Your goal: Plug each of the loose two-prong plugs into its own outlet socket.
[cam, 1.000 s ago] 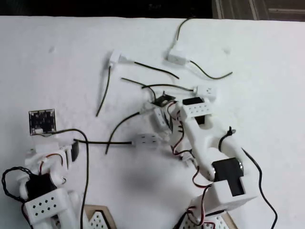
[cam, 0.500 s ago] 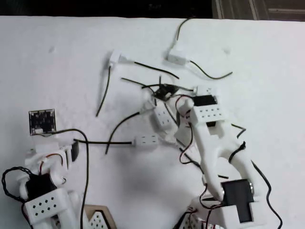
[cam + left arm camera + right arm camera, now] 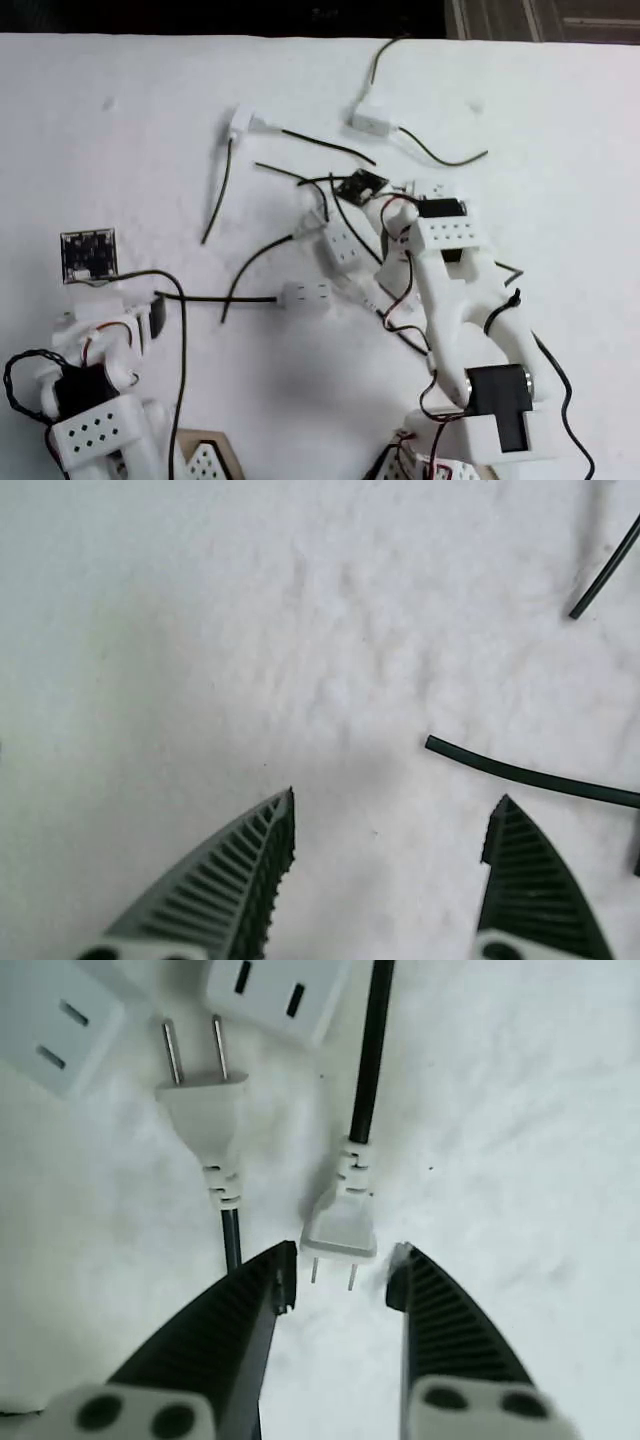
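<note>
Right gripper (image 3: 342, 1272) spread open, tips either side of the prongs of a white plug (image 3: 340, 1222) lying flat near the middle of the table (image 3: 110, 170). Just beside it a second plug (image 3: 200, 1110), prongs aimed at two white sockets (image 3: 272, 985) close ahead. Left gripper (image 3: 390, 815) open too, above bare tabletop toward the near left corner, a black cord (image 3: 520, 775) lying past its tips.
</note>
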`<state>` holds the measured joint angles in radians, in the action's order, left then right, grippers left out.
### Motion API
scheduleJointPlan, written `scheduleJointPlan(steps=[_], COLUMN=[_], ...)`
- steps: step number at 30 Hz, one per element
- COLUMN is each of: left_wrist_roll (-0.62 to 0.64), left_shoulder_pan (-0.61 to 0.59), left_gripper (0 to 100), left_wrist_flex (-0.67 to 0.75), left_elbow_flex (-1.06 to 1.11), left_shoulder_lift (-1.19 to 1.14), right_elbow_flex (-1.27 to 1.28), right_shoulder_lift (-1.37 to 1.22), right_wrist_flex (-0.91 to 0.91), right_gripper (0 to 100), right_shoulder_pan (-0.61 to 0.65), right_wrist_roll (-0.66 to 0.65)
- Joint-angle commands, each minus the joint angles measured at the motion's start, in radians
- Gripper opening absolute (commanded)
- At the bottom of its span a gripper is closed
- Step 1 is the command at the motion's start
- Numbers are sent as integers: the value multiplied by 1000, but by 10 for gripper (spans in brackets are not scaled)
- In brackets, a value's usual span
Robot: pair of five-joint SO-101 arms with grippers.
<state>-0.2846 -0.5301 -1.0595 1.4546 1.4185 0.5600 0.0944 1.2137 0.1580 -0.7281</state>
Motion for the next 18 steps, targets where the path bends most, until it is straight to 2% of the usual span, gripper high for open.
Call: scheduleJointPlan(steps=[1, 6, 18], left_wrist_roll=[-3, -3, -3], left_shoulder_pan=[-8, -8, -8], left_gripper=[302, 302, 302], left_wrist_flex=[18, 18, 18], left_elbow_flex=[-5, -5, -5], left_shoulder_lift=[12, 12, 12], right_elbow_flex=[-9, -6, -78], right_shoulder_lift=[-2, -5, -176], right_wrist_flex=[2, -90, -101], right_gripper=[126, 124, 124], right_shoulder_pan=[-12, -27, -67], right_wrist_roll=[8, 8, 5])
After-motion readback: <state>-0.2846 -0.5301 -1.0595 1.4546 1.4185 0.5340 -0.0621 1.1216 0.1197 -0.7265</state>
